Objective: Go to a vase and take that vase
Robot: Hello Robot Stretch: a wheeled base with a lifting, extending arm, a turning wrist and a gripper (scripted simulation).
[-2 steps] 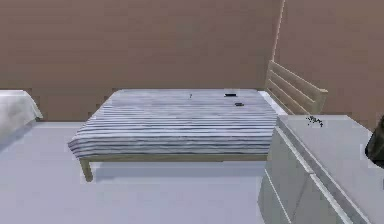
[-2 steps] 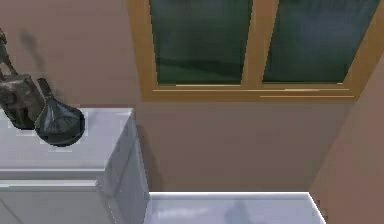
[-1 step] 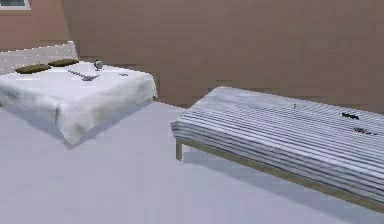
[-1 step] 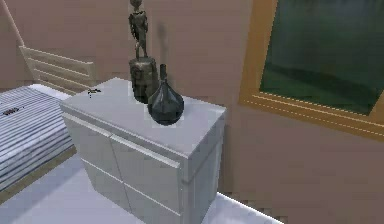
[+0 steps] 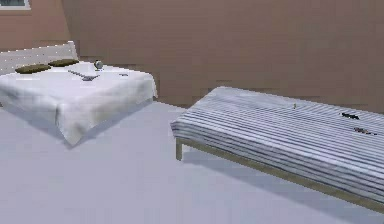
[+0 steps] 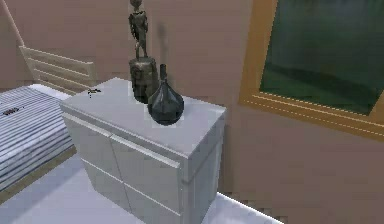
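On top of the white cabinet point(image 6: 125, 160), near its front edge and about midway along, stands the vase point(image 6: 165, 100): dark, round-bodied, with a narrow neck, upright. Just behind it on the cabinet, towards the wall, stands a thin dark statue point(image 6: 141, 50) on a blocky base. In the arm side view the two overlap, so I cannot tell whether they touch. A small dark thing point(image 6: 93, 92) lies at the cabinet's left end; it is too small to identify. To the right of the cabinet a wood-framed window point(image 6: 320, 55) is set in the wall. To the left of the cabinet is a striped bed point(image 6: 25, 120) with a slatted headboard point(image 6: 58, 68). Farther from the cabinet, ahead of me, stands a white bed point(image 5: 80, 100) with dark pillows point(image 5: 35, 68).

Gripper: I cannot tell its state from these pictures.

Step in hand, as I judge it: the drive to the vase looks close to done, since the cabinet sits on my reaching side with the vase near the middle of that view. The take has not begun.

Next move, as I judge it: a small base correction to line the arm up with the vase, a lift to the height of its body, then a straight extension. The statue close behind leaves little room for overreach. The round body may roll aside if it is nudged off-centre.
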